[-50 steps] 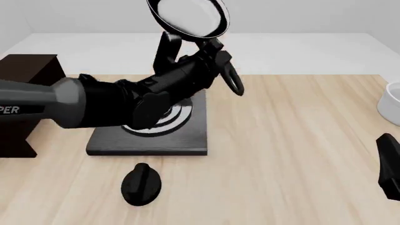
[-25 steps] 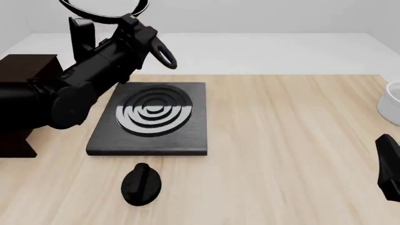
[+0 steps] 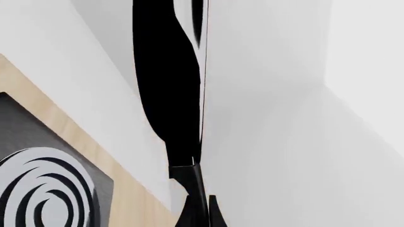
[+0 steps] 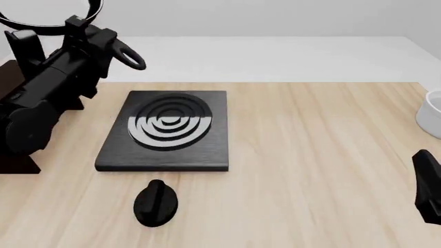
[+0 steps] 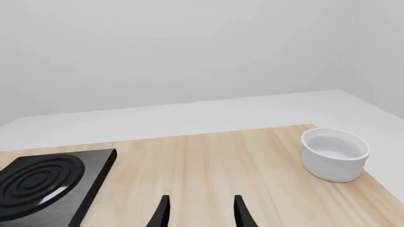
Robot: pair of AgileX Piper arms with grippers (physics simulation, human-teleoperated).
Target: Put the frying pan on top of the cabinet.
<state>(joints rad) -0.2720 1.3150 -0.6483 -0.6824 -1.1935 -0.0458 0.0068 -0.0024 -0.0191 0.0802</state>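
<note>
- Left claw gripped the frying pan by its handle — raised above the cabinet.
- Right claw — released, clear of the desk.

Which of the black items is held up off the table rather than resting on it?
The frying pan, held by the left gripper over the cabinet. The stove plate and knob lie on the table.

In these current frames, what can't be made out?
- Frying pan: front view's top edge cuts off most of it.
- Left gripper: its own body hides its hold on the handle.
- Cabinet: left arm covers most of it.
- Right gripper: only fingertips show in the right wrist view.
</note>
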